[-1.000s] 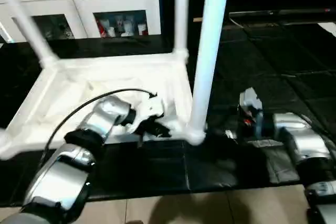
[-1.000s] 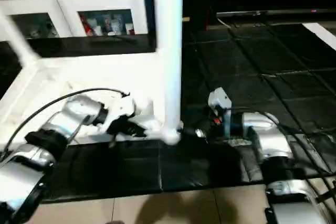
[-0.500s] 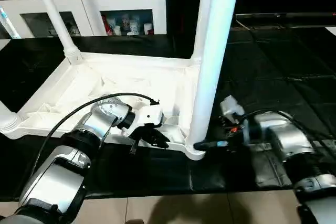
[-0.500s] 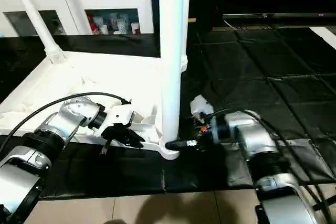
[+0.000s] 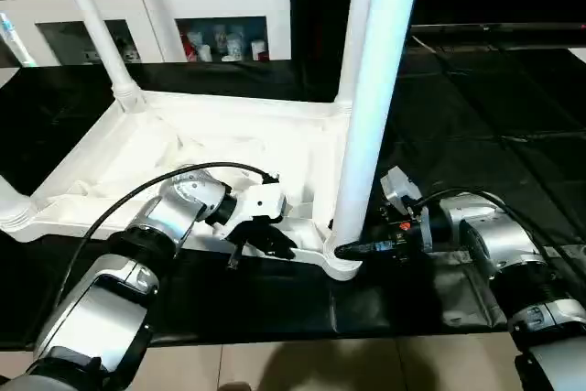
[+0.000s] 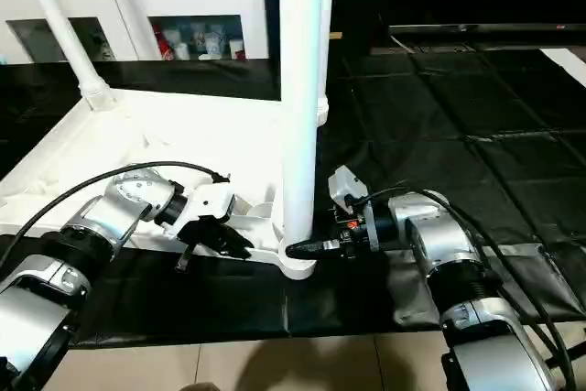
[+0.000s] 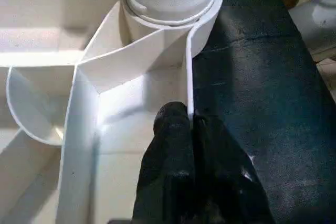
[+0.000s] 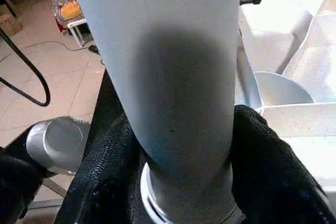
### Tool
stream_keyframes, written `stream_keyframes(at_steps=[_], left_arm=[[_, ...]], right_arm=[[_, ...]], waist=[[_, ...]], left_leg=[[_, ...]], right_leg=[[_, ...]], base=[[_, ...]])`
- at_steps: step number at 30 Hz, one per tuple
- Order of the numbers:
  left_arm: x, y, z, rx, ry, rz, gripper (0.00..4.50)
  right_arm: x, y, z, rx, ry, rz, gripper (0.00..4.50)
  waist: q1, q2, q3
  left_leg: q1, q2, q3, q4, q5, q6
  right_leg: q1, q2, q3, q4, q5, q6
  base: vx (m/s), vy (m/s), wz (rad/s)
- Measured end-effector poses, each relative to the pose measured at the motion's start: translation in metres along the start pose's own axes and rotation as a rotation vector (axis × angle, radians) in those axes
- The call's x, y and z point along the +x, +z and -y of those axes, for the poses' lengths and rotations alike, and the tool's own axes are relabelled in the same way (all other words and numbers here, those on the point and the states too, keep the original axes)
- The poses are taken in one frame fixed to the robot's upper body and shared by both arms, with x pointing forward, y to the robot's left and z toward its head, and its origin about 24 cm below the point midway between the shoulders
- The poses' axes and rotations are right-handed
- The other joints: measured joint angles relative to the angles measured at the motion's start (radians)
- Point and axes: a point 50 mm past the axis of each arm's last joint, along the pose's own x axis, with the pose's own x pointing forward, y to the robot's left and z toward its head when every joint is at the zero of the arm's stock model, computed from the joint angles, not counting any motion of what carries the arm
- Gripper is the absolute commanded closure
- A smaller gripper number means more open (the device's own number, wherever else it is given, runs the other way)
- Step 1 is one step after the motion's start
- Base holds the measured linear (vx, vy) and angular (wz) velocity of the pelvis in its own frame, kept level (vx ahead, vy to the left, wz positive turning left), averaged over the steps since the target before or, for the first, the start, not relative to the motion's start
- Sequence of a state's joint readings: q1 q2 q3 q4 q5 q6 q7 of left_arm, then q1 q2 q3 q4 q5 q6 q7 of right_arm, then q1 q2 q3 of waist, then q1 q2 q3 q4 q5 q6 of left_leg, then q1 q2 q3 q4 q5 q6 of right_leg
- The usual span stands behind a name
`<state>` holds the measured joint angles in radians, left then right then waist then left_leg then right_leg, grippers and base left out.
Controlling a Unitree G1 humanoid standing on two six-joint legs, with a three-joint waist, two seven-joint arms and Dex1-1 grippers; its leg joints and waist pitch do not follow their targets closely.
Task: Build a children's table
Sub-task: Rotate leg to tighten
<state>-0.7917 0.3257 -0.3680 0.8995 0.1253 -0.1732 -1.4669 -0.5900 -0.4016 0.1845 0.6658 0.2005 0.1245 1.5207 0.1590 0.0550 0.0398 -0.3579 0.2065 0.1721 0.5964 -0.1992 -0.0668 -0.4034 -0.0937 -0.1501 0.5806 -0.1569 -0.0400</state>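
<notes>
Lying upside down on the black-covered table, the white plastic rectangular tabletop (image 5: 183, 148) is carrying 4 long tapered white legs in its corner sockets. Right pincer (image 8: 173, 145) is wrapping the base of the near-right leg (image 5: 375, 89), apparently seating it. Left pincer (image 7: 191, 129) is pinching the tabletop's thin rim. Flipping upright is remaining.
</notes>
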Motion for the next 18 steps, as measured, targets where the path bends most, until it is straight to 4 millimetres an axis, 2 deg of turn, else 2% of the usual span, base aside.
stream_keyframes(at_steps=[6,12,14,18], left_arm=[[0.002,0.0,-0.002,-0.02,0.015,0.0,4.5],[0.006,-0.001,-0.006,-0.076,0.053,0.006,4.5],[0.006,-0.001,-0.01,-0.108,0.1,0.005,4.5],[0.009,0.0,-0.018,-0.199,0.22,0.026,4.5]], right_arm=[[0.0,-0.003,-0.001,0.002,-0.01,0.0,2.46],[0.002,-0.006,0.0,0.003,-0.093,0.033,2.5],[0.003,-0.006,0.004,-0.001,-0.163,0.046,2.51],[0.006,-0.006,0.014,0.037,-0.362,0.101,2.53]], waist=[[0.007,0.004,-0.002],[0.005,0.009,-0.005],[-0.002,0.009,-0.005],[-0.027,0.007,-0.004]], left_leg=[[0.002,0.0,0.0,0.002,-0.001,-0.002],[0.007,0.0,0.0,0.002,0.0,-0.007],[0.007,0.0,0.0,0.002,0.001,-0.007],[0.007,0.0,0.0,0.003,0.002,-0.007]], right_leg=[[0.003,0.0,0.001,0.001,0.0,0.0],[0.007,0.0,0.001,0.003,-0.002,0.005],[0.007,0.0,0.001,0.003,-0.001,0.005],[0.006,0.0,0.001,0.003,-0.001,0.006]], base=[[0.0,0.0,0.0],[0.0,0.0,0.0],[0.0,0.0,0.0],[0.0,0.0,0.0]])
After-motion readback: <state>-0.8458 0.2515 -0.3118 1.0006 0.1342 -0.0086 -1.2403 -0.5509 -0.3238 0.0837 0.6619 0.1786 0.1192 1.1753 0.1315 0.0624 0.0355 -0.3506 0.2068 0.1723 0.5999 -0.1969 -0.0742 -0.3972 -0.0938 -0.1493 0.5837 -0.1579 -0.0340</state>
